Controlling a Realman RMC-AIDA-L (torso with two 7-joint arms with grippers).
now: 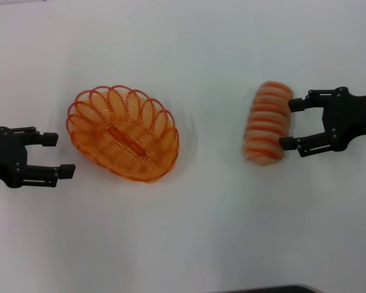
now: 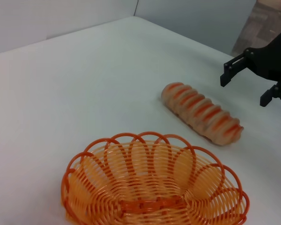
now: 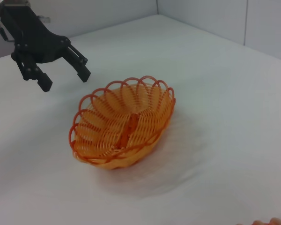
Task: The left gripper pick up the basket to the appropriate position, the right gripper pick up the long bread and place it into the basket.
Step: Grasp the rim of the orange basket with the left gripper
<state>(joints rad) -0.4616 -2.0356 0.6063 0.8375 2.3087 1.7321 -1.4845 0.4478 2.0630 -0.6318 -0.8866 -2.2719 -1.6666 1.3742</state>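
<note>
From your head view, the basket point(image 1: 122, 133) sits on the white counter point(image 1: 195, 232), left of centre. Your left gripper point(image 1: 56, 155) waits open just beside it. Your right gripper point(image 1: 291, 124), jaws spread, waits just beside the long bread point(image 1: 268, 122) without closing.

Your left wrist view shows bread and basket apart.

Your right wrist view shows the basket empty. No readable writing anywhere.
</note>
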